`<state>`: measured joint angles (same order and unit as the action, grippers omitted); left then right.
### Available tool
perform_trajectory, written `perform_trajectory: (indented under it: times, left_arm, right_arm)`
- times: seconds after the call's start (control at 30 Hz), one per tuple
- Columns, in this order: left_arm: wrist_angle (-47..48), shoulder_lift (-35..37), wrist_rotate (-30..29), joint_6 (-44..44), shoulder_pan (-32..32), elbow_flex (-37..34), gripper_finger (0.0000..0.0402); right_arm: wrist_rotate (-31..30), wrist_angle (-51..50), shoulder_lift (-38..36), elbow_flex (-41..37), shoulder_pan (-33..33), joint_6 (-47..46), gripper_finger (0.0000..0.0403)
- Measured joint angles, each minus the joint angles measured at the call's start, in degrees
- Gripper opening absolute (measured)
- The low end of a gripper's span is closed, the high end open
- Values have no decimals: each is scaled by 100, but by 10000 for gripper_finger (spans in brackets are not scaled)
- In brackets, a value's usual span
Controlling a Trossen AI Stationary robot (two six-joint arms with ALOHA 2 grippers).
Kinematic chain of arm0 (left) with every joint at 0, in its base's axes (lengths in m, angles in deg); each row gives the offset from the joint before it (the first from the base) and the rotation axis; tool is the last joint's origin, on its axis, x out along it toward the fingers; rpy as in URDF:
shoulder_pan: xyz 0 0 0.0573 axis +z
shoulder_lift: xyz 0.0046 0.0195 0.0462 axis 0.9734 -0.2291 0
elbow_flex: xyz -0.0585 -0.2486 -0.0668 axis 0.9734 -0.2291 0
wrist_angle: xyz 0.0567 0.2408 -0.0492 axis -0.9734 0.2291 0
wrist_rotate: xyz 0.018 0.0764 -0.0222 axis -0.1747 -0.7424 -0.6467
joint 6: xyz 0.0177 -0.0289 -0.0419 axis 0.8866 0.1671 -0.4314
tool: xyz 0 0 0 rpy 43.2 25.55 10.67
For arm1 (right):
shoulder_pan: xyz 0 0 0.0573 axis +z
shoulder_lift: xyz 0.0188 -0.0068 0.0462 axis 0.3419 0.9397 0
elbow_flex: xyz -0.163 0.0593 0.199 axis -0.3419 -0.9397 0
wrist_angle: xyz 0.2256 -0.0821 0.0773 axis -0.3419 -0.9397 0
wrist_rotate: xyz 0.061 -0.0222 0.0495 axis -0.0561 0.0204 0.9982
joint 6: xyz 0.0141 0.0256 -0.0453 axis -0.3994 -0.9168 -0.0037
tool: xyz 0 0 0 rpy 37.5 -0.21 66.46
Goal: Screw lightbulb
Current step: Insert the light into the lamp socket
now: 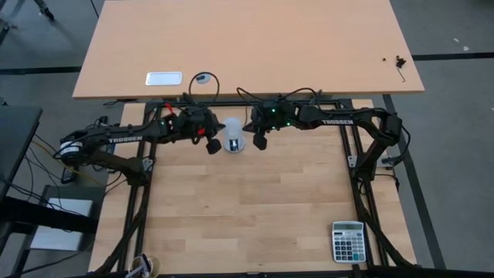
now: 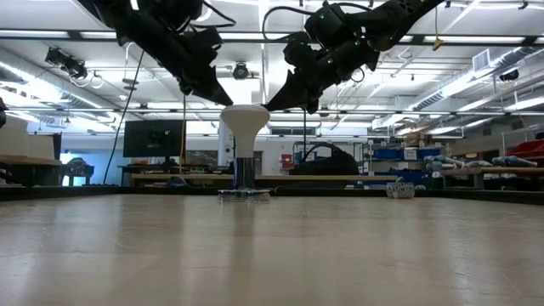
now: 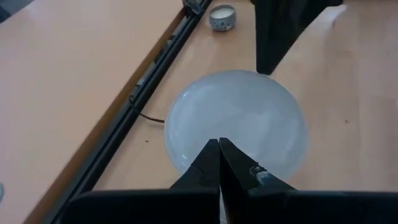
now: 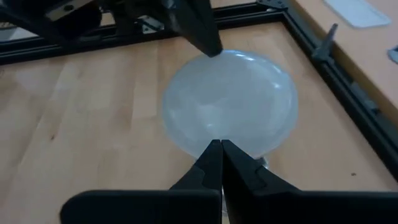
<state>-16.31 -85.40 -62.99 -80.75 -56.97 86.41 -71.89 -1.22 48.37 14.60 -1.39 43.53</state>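
Observation:
The white lightbulb [image 1: 234, 139] stands upright at the table's far middle. Its narrow neck sticks down into a small round base [image 2: 245, 194], and its wide head [image 2: 245, 119] is on top. My left gripper [image 1: 214, 145] is shut, slanting down to the head's left rim [image 3: 219, 146]. My right gripper [image 1: 260, 141] is shut, slanting down to the head's right rim [image 4: 221, 146]. In the low view the left tip [image 2: 223, 100] and the right tip [image 2: 270, 105] flank the head at its top edge. My left gripper has its shut fingertips at the left rim of the bulb's head [image 3: 199, 143], coming from the table's left and slanting down; I cannot tell whether they touch. My right gripper has its shut fingertips at the head's right rim [image 4: 242, 143], from the right and slanting down; I cannot tell whether they touch.
A calculator [image 1: 348, 241] lies at the near right corner. A small round cream puck [image 3: 222, 17] sits by the far frame rail. On the second table beyond lie a grey disc with a black cord [image 1: 202, 78] and a white flat piece [image 1: 164, 78].

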Motion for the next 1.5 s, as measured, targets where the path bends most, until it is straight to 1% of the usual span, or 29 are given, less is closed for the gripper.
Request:
perform_trajectory:
  times: [0.13,0.33,0.5,0.73,1.0,1.07,1.13,1.27,1.4,1.5]
  left_arm:
    - [-3,-4,-11,-1,0,-4,0]
    - [9,-4,9,53,0,-5,0]
    - [63,-6,-69,61,13,-17,0]
    - [36,-8,-164,61,58,-17,0]
    - [-54,-17,-211,44,164,-17,0]
    - [-107,-17,-209,53,162,-17,0]
    - [-204,-26,-207,67,162,-22,0]
    - [-170,-17,-211,68,162,32,0]
    - [19,213,-225,69,157,120,0]
    - [252,505,-197,-6,157,129,0]
  right_arm:
    - [-432,227,0,0,-47,-4,9]
    - [-502,300,98,2,-157,-94,9]
    - [-257,385,246,26,-130,-157,9]
    - [-100,256,199,15,-70,-157,9]
    - [751,117,199,-15,31,-247,9]
    - [855,140,203,-17,71,-225,9]
    - [839,187,175,-15,80,-216,9]
    - [598,198,46,-15,-45,-209,9]
    - [331,308,-39,-9,-190,-197,9]
    - [318,340,-37,-9,-278,-180,9]
